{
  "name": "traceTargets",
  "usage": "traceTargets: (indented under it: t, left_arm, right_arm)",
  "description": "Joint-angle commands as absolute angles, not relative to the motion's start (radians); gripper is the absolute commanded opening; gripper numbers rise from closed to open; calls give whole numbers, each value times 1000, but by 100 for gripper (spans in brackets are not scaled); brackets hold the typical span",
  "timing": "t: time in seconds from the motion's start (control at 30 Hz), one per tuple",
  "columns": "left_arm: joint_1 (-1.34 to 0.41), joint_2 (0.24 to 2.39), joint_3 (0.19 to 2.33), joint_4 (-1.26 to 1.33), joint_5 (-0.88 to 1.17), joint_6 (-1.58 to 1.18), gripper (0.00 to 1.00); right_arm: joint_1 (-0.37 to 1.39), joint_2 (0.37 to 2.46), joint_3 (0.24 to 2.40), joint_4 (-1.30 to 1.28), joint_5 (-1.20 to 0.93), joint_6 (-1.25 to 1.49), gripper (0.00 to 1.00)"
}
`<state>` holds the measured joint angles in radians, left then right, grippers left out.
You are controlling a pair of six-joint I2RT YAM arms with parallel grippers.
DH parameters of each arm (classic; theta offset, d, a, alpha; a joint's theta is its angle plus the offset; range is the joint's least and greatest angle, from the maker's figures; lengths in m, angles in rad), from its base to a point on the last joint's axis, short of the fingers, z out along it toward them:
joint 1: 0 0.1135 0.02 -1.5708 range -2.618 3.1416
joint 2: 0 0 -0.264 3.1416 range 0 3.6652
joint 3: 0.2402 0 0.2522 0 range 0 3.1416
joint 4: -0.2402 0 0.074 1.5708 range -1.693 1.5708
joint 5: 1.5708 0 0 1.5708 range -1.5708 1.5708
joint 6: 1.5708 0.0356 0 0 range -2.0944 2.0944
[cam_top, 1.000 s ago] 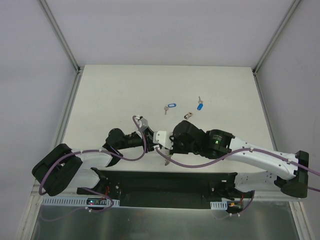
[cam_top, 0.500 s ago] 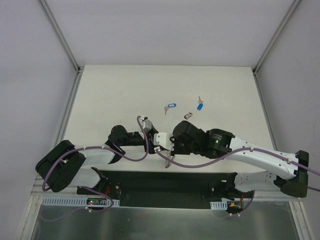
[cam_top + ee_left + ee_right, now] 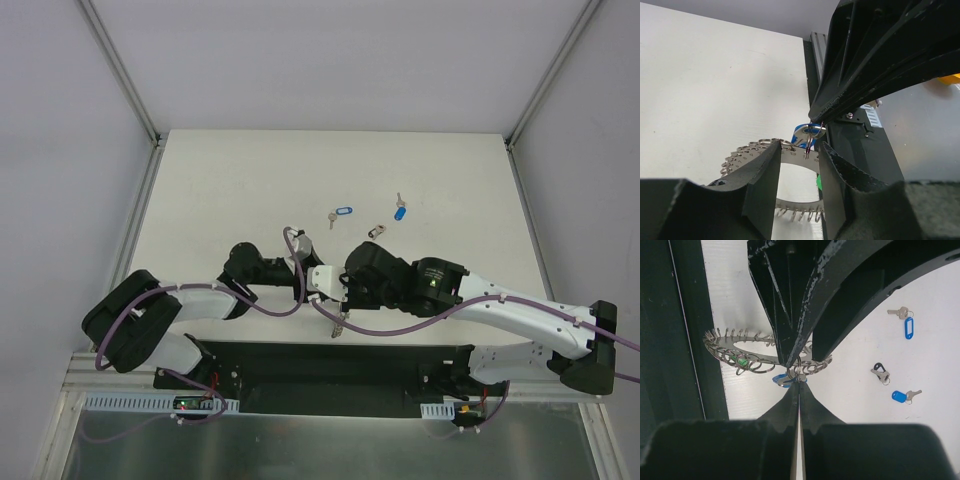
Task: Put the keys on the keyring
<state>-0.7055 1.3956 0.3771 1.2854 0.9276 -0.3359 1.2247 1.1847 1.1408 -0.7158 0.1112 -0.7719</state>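
Low centre in its wrist view, the right gripper point(image 3: 799, 382) pinches a blue-tagged key point(image 3: 780, 380) against the rim of the keyring point(image 3: 720, 344), which the left gripper point(image 3: 799, 147) straddles, jaws apart, its arm slid rightward since a second ago.

The left arm point(image 3: 195, 300) folds in low from the left and the right arm point(image 3: 520, 315) stretches in long from the right, so that their wrists nearly meet ahead of the two bases. The left claw point(image 3: 798, 150) has its fingers parted with a clear gap between them. The right claw point(image 3: 799, 385) angles downward, its fingers pressed together to a fine tip.
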Motion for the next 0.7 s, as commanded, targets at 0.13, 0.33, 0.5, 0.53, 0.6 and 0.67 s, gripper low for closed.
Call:
traceTargets:
  t: [0.13,0.33,0.5,0.53,0.6,0.67]
  left_arm:
    - [-703,1413,423,1681,991,-362,29]
    - [-706,1417,429,1681,1003,-376,25]
    - [-707,1420,431,1680,1015,-385,23]
    - [-709,1419,431,1680,1015,-384,22]
    - [-709,1425,433,1677,1022,-388,20]
    - [-709,1428,434,1677,1023,-391,16]
  right_arm:
    - [1232,1178,1200,-713,106,-784,1]
    - [1230,1180,1200,-709,107,-782,1]
    - [1232,1184,1200,-707,109,-782,1]
    - [1230,1184,1200,-707,109,-782,1]
    - [1230,1183,1198,-706,109,-782,1]
    - [1232,1183,1197,-704,109,-782,1]
